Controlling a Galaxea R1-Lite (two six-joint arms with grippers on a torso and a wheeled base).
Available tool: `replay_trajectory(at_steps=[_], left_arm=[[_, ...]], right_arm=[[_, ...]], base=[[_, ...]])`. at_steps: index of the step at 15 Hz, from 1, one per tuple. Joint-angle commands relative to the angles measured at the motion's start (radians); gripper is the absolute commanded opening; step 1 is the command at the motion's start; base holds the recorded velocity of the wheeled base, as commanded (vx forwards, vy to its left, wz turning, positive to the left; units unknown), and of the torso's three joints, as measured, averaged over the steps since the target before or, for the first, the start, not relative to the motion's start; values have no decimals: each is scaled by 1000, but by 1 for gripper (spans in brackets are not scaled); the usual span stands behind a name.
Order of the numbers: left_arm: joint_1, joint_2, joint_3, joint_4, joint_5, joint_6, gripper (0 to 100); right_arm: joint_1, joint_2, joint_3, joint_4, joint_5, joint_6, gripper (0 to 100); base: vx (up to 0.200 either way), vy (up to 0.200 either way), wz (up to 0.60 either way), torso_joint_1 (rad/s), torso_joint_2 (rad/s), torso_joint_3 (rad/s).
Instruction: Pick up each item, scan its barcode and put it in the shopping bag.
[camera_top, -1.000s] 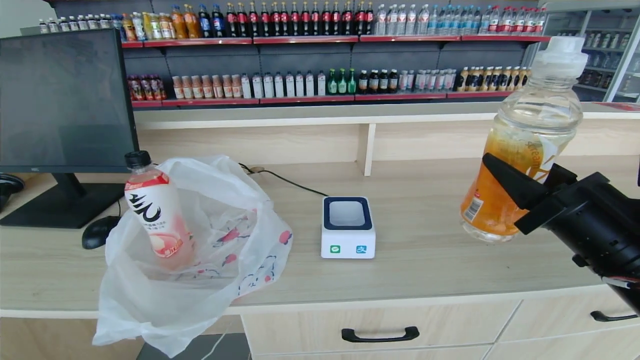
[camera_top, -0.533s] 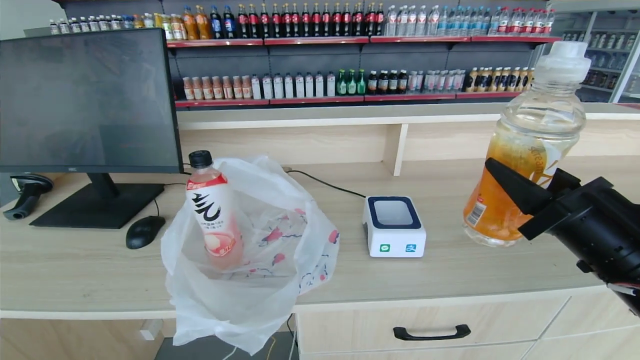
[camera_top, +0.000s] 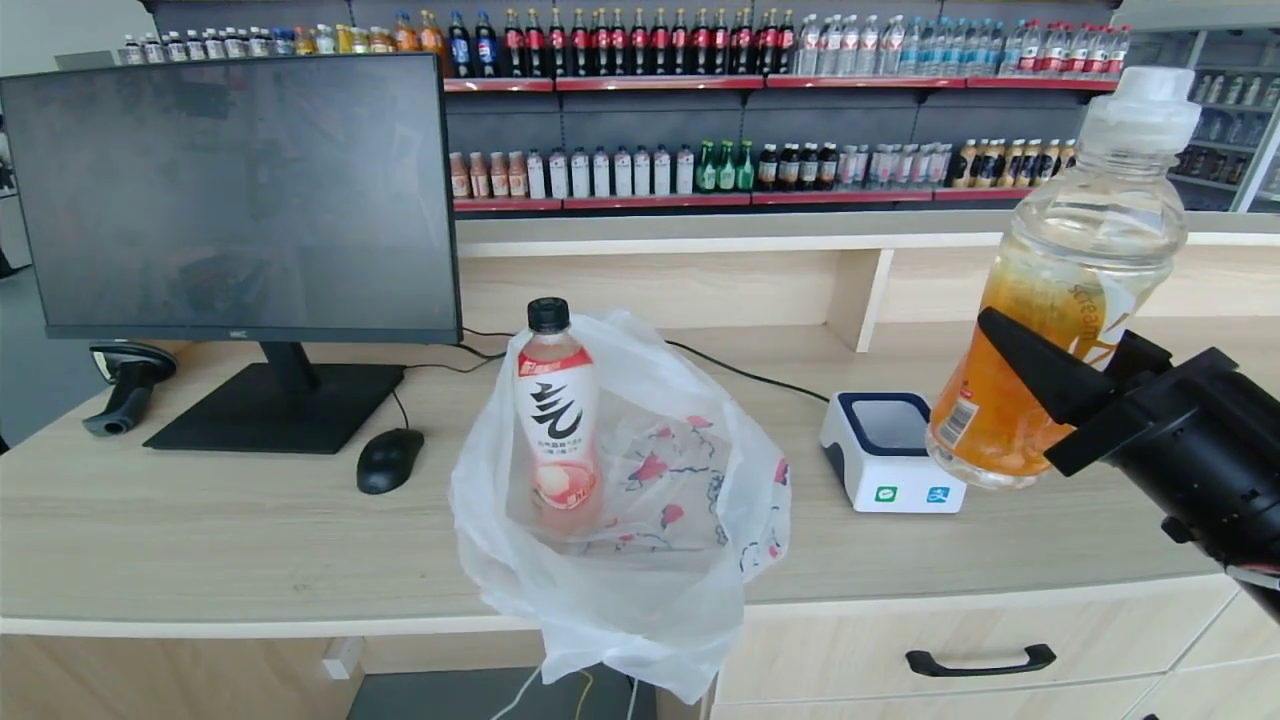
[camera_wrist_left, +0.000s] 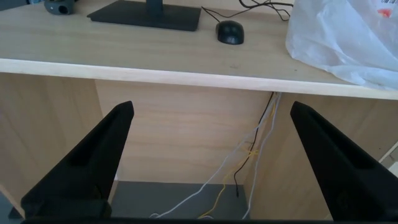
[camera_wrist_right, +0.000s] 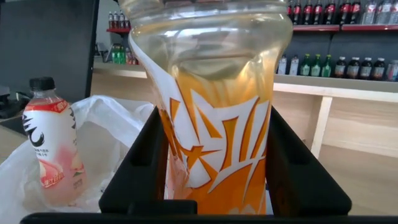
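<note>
Bottle (camera_top: 1060, 260) in right gripper (camera_wrist_right: 214, 137), beside scanner (camera_top: 888, 468) edge

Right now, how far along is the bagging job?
Done: the pink bottle stands in the shopping bag. In hand: the right gripper holds the orange bottle raised near the scanner. Left: bagging it; whether it was scanned cannot be told. The left gripper is open, empty, below the counter edge.
</note>
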Motion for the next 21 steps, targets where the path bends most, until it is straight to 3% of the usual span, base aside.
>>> replay_trajectory(at_steps=[1, 5, 7, 9, 15, 16, 17, 21], left_arm=[[1, 0, 0, -1, 1, -2, 100], [1, 0, 0, -1, 1, -2, 100], [1, 0, 0, -1, 1, -3, 100], [1, 0, 0, -1, 1, -3, 100], [1, 0, 0, 0, 1, -3, 100], [1, 0, 0, 0, 1, -5, 100], [1, 0, 0, 0, 1, -5, 100], [1, 0, 0, 0, 1, -5, 100]], right_arm=[[-1, -2, -5, -1, -1, -4, 0], [-4, 3, -49, -1, 12, -51, 0], [-40, 26, -118, -1, 130, -94, 0], [-114, 55, -115, -1, 291, -220, 0], [-105, 118, -156, 28, 434, -413, 0], [-108, 140, -250, 34, 423, -590, 0], [-76, 155, -264, 62, 409, -706, 0], [-65, 225, -264, 62, 421, -936, 0]], base=[[0, 0, 0, 0, 0, 0], [0, 0, 0, 0, 0, 0], [0, 0, 0, 0, 0, 0], [0, 0, 0, 0, 0, 0], [0, 0, 0, 0, 0, 0], [0, 0, 0, 0, 0, 0], [0, 0, 0, 0, 0, 0], [0, 0, 0, 0, 0, 0]])
